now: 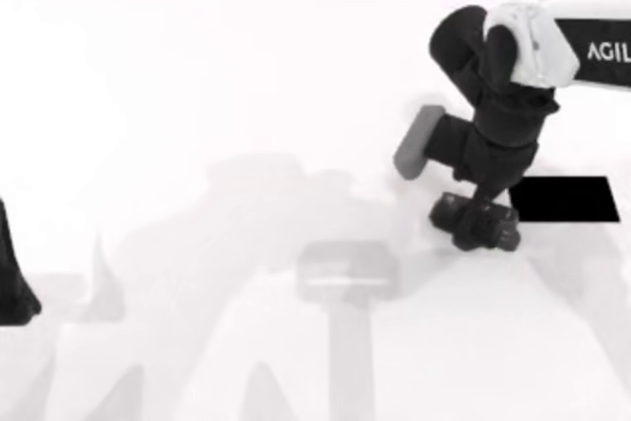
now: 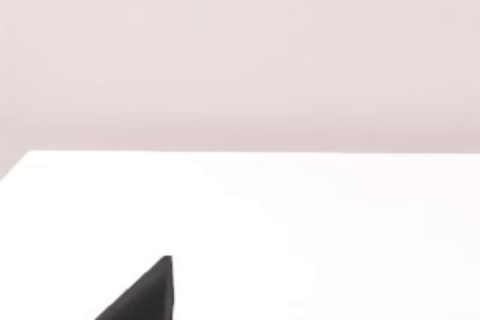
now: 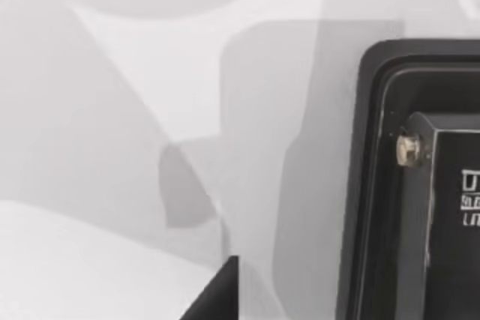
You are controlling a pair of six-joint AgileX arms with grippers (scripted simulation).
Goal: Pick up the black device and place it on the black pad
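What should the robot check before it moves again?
1. Right gripper at the black device: not ok, the device is off to its right.
2. Device lifted off the table: cannot tell.
3. Device on the black pad: ok, it sits within the pad's rim.
4. Pad free for the device: ok, nothing else lies on it.
5. Left arm out of the way: ok, parked at the table's left edge.
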